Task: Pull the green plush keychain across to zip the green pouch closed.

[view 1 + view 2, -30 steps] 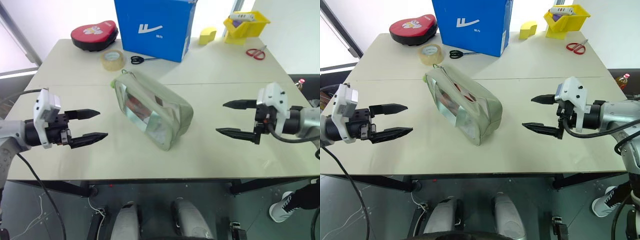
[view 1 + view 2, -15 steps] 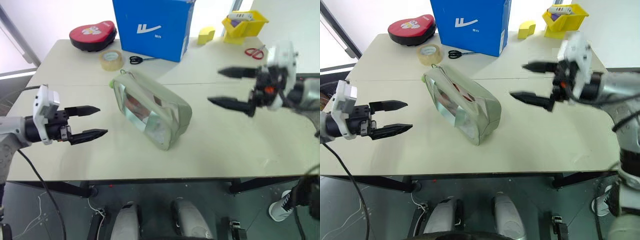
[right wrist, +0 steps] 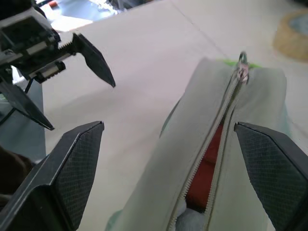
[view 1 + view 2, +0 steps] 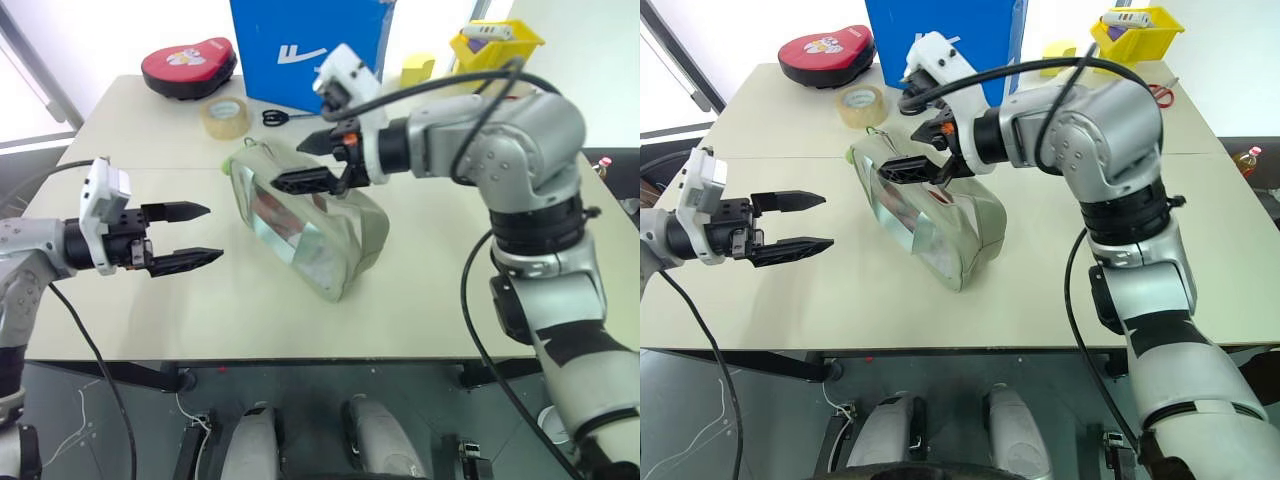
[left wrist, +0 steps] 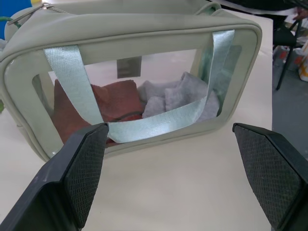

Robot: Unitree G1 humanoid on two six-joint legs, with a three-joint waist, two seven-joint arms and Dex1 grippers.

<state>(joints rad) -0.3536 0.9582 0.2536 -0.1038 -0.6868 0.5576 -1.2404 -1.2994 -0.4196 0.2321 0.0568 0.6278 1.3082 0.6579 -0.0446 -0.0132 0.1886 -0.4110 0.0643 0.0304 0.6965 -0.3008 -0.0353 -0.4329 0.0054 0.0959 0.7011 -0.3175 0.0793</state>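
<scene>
The green pouch [image 4: 318,232] lies slantwise in the middle of the table, its clear window and teal strap [image 5: 159,120] facing my left gripper. Its top zipper [image 3: 211,139] gapes, with red cloth showing in the slit. The metal pull sits at the pouch's far end, and a sliver of the green plush keychain [image 3: 252,64] peeks out behind it. My right gripper [image 4: 290,165] hovers open just above the pouch's far half, pointing along the zipper. My left gripper [image 4: 213,232] stands open and empty a short way left of the pouch.
At the back of the table are a red oval case [image 4: 188,67], a blue box [image 4: 305,50], a tape roll [image 4: 224,118], black scissors [image 4: 285,117], a yellow block [image 4: 415,70] and a yellow bin [image 4: 495,45]. My right arm spans the table's right half.
My right arm has swung from the table's right side leftward and upward until its gripper hangs over the pouch. The left gripper has moved a little toward the back and right, and the pouch has stayed put.
</scene>
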